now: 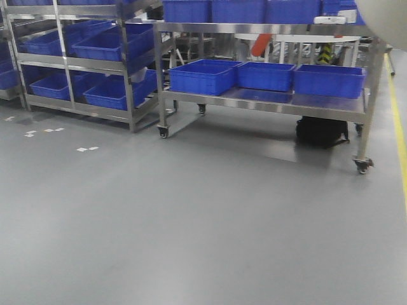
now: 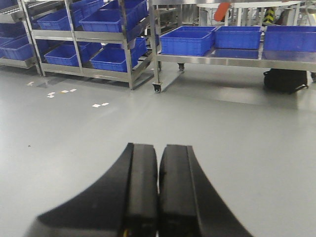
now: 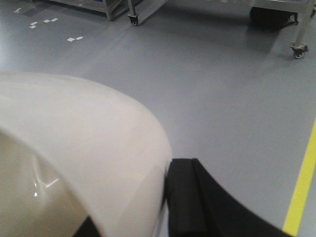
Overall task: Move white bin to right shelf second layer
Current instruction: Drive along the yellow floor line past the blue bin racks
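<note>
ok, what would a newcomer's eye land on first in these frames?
The glossy white bin fills the lower left of the right wrist view, its wall clamped in the right gripper. Beyond the grey floor, blue crates line the steel racks and the wheeled steel table. The left gripper is shut on nothing, over bare floor.

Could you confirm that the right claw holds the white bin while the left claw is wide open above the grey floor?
Not quite: the left claw is shut tight on nothing, as the left wrist view shows. The rest stands: the right claw holds the white bin, and the left claw is above the grey floor.
</note>
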### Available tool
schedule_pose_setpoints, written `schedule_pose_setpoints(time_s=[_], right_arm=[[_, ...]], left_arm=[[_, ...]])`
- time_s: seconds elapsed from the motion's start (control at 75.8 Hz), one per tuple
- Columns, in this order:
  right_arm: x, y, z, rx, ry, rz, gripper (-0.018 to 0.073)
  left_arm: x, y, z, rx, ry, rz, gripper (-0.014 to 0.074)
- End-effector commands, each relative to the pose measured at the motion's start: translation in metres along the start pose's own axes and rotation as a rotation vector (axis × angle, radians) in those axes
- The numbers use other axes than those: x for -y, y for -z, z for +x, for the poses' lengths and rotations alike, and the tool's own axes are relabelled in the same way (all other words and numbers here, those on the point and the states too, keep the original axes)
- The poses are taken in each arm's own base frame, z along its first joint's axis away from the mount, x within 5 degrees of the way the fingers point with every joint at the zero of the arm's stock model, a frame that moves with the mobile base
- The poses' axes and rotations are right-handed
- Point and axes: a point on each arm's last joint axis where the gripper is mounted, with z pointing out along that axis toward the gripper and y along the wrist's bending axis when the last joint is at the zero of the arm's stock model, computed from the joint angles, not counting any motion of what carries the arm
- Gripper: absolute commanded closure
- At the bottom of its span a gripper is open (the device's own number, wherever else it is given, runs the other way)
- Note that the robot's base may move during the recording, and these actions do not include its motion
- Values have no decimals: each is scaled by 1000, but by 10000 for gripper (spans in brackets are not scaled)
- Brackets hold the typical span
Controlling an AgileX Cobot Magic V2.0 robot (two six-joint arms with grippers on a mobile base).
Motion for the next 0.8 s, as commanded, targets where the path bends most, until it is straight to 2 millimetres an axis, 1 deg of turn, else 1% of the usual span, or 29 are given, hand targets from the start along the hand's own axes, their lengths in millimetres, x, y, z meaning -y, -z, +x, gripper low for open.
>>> schedule_pose_setpoints(time_s=[0.0,0.791], right_arm=[[-2,6,-18,130,8,-11,504],[-2,6,-18,130,8,-11,504]], left_arm=[[0,-1,4,65,5,0,512],[0,-1,4,65,5,0,512]])
